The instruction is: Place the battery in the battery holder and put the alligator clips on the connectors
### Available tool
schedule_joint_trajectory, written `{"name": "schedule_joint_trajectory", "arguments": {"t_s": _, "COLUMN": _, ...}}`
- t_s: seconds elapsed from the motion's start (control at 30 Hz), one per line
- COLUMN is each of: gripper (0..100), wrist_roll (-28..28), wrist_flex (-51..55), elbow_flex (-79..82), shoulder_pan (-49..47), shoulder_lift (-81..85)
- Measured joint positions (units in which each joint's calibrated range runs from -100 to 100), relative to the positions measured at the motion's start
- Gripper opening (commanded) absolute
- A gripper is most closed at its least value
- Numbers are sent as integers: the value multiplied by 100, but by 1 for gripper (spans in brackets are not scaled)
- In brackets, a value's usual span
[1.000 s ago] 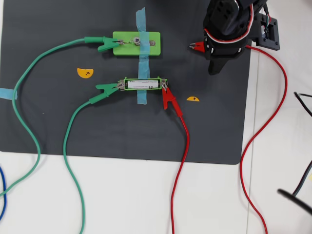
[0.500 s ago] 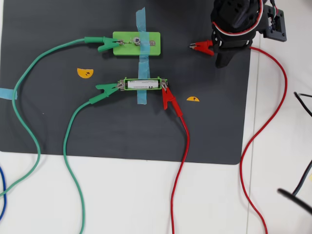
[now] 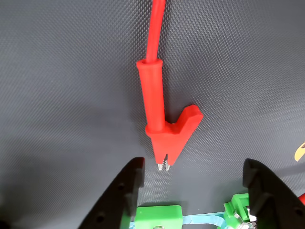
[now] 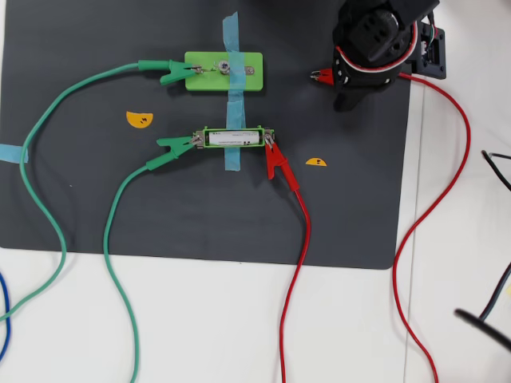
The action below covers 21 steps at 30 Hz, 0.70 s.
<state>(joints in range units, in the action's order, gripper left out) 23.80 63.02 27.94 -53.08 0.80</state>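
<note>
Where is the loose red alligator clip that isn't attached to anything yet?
In the overhead view the loose red clip lies on the dark mat, upper right, right of the solid green block and partly under the arm.

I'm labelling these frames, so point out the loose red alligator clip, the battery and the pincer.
Loose red alligator clip [image 3: 164, 133], wrist view, on its red sleeve near the jaw.
Battery [image 4: 233, 138], overhead view, on its pale body inside the holder.
Pincer [image 3: 190, 191], wrist view, midway between its open fingertips.
</note>
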Motion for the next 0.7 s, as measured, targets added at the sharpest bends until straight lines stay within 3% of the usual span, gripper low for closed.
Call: {"name": "schedule_joint_trajectory", "arguments": {"t_s": 0.7, "gripper": 21, "wrist_roll": 10, "wrist_flex": 0, "elbow_flex": 0, "shoulder_pan": -269, "shoulder_lift": -118}}
